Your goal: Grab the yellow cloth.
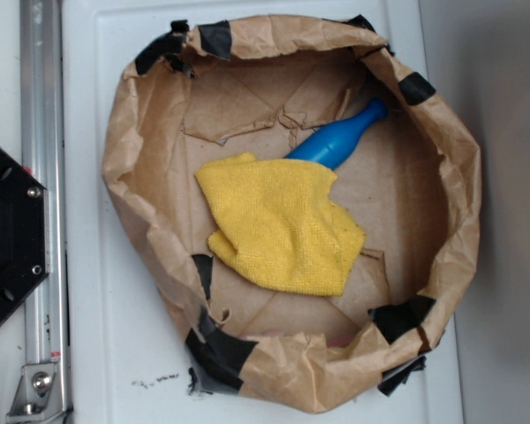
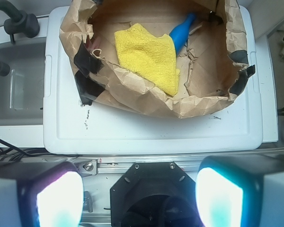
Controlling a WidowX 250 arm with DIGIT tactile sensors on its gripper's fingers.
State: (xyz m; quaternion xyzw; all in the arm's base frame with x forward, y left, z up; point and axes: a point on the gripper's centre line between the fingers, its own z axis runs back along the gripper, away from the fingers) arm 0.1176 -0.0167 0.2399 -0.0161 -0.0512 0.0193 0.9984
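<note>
The yellow cloth point(image 1: 281, 225) lies crumpled on the floor of a brown paper basket point(image 1: 124, 150), its upper edge over the base of a blue plastic bottle point(image 1: 340, 140). In the wrist view the cloth point(image 2: 149, 54) sits far ahead inside the basket point(image 2: 132, 92), with the bottle point(image 2: 182, 29) behind it. My gripper point(image 2: 139, 194) is open and empty, its two glowing fingers wide apart at the bottom corners, well back from the basket over the robot's black base. The gripper does not show in the exterior view.
The paper basket, patched with black tape point(image 1: 216, 349), stands on a white lid point(image 2: 146, 132). A metal rail point(image 1: 44, 177) and the black robot base point(image 1: 4, 234) lie to the left. A grey tub point(image 2: 16, 90) and a dark grey tap are beside the lid.
</note>
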